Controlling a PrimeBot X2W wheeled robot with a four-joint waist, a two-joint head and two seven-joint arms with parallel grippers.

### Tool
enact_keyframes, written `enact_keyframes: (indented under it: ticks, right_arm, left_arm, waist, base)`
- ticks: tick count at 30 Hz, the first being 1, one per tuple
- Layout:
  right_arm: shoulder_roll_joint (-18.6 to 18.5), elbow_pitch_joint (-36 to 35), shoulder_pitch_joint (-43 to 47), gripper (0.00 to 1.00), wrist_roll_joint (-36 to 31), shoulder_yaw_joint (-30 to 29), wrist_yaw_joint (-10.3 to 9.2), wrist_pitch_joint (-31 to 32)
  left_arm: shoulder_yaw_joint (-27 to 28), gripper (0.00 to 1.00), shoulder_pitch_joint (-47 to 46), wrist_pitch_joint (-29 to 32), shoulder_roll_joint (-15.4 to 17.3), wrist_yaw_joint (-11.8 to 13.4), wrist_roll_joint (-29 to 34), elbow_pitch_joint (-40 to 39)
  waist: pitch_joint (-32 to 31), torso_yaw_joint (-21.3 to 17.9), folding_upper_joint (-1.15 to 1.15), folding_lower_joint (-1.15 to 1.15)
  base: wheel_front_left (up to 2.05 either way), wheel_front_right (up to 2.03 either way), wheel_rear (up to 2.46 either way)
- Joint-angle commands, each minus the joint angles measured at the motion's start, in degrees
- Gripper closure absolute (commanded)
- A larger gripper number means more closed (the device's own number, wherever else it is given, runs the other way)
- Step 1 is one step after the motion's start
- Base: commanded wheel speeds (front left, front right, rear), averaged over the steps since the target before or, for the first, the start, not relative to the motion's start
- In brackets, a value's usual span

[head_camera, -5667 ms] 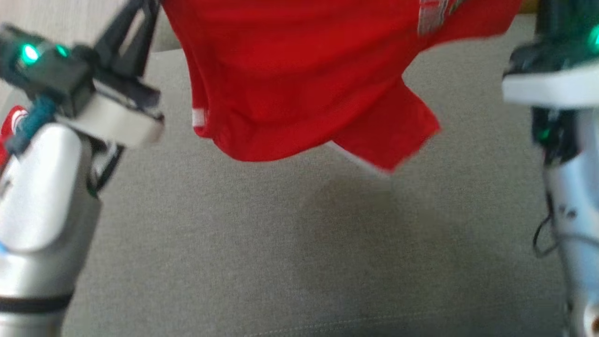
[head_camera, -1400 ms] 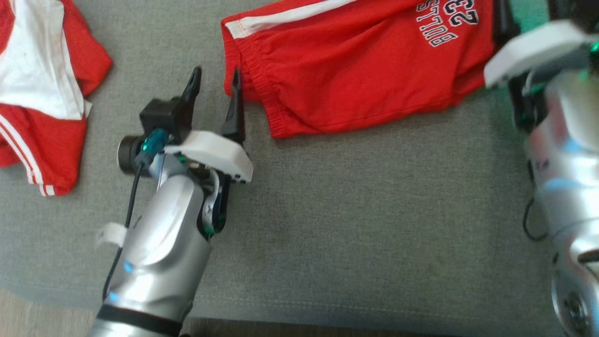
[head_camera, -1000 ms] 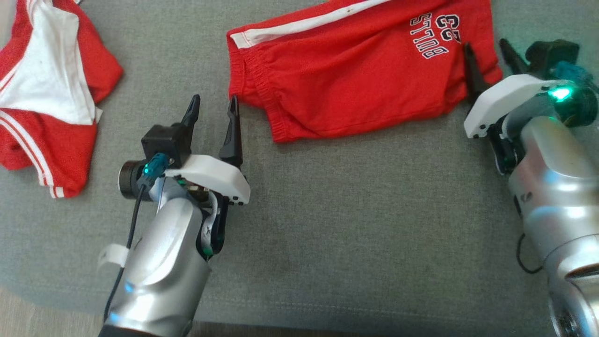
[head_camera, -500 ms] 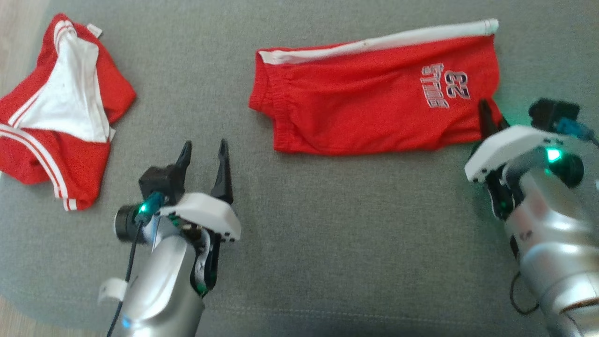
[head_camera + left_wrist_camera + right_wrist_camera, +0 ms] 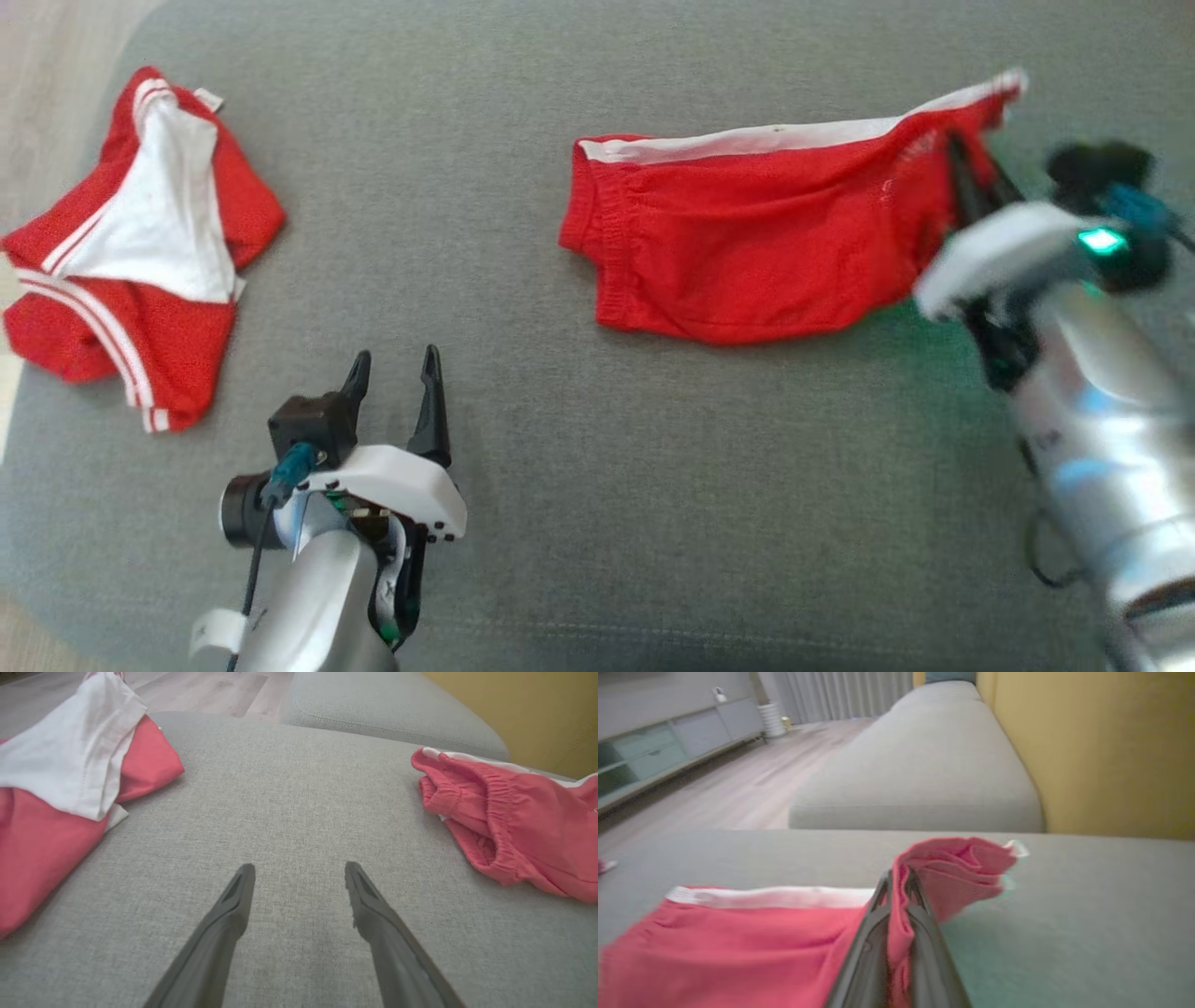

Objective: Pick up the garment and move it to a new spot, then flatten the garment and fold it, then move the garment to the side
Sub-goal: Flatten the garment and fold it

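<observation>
The garment (image 5: 747, 252) is a red piece with a white side stripe and a gathered elastic edge, lying on the grey cushion at centre right. My right gripper (image 5: 956, 147) is shut on its right end, and that end is bunched and raised off the cushion. In the right wrist view the red cloth (image 5: 738, 942) is pinched between the closed fingers of that gripper (image 5: 896, 877). My left gripper (image 5: 392, 364) stands open over bare cushion, well left of the garment. The left wrist view has the same gripper (image 5: 299, 870) with the garment's gathered edge (image 5: 528, 826) at the right.
A second red and white piece with striped trim (image 5: 140, 243) lies crumpled at the cushion's far left (image 5: 56, 788). Grey cushion (image 5: 653, 485) stretches between the arms. Wood floor (image 5: 56, 56) shows past the left edge. Another cushion (image 5: 924, 774) and a yellow wall (image 5: 1087, 742) lie beyond.
My right gripper has shut on the garment's right end and raised it, folding the lettering partly out of sight. The head view has shifted. The left gripper has opened.
</observation>
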Motion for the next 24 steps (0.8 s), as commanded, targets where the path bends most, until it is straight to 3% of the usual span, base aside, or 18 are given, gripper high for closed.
enact_keyframes:
  ticks: [1,6,11,12,13,14,18,24]
  right_arm:
    - [2.2,-2.7,-1.8,1.0,-0.3,2.0,-0.05,-0.5]
    - [7.0,-7.9,-1.6,1.0,1.2,9.4,-0.05,0.8]
    - [9.1,-9.6,1.9,1.0,4.3,16.5,-0.05,3.3]
    - [9.2,-9.4,2.7,0.8,4.9,17.4,-0.05,3.5]
    - [9.4,-9.3,3.6,0.33,6.1,18.1,-0.05,3.5]
    - [9.4,-9.4,4.3,0.0,7.5,18.6,-0.05,3.3]
    - [9.5,-11.4,6.3,0.0,11.7,22.0,-0.05,1.9]
    - [9.5,-8.7,6.2,0.0,11.6,18.7,-0.05,-1.6]
  left_arm:
    - [1.7,0.0,-0.7,-0.3,1.1,-0.1,0.3,-1.5]
    - [-0.5,0.0,-0.5,-0.3,1.1,0.0,-1.1,-1.8]
    - [-2.3,0.0,0.1,-0.3,1.1,0.1,-1.3,-1.6]
    - [-2.4,0.0,0.2,-0.3,1.1,0.2,-1.3,-1.6]
    - [-2.5,0.0,0.3,-0.3,1.1,0.2,-1.2,-1.6]
    - [-2.6,0.0,0.3,-0.3,1.1,0.2,-1.2,-1.6]
    - [-2.7,0.0,0.4,-0.3,1.1,0.5,-1.1,-1.6]
    - [-2.2,0.0,0.2,-0.3,1.1,0.8,-0.5,-2.0]
  waist:
    - [-0.3,1.0,0.0,0.0]
    - [-1.2,4.5,0.0,0.0]
    - [-1.9,7.5,0.0,0.0]
    - [-1.9,7.9,0.0,0.0]
    - [-1.9,8.2,0.0,0.0]
    - [-1.9,8.3,0.0,0.0]
    - [-1.9,7.9,0.0,0.0]
    - [-2.0,5.1,0.0,0.0]
  base:
    - [0.0,0.0,0.0]
    - [0.0,0.0,0.0]
    - [0.0,0.0,0.0]
    - [0.0,0.0,0.0]
    - [0.0,0.0,0.0]
    - [0.0,0.0,0.0]
    - [0.0,0.0,0.0]
    - [0.0,0.0,0.0]
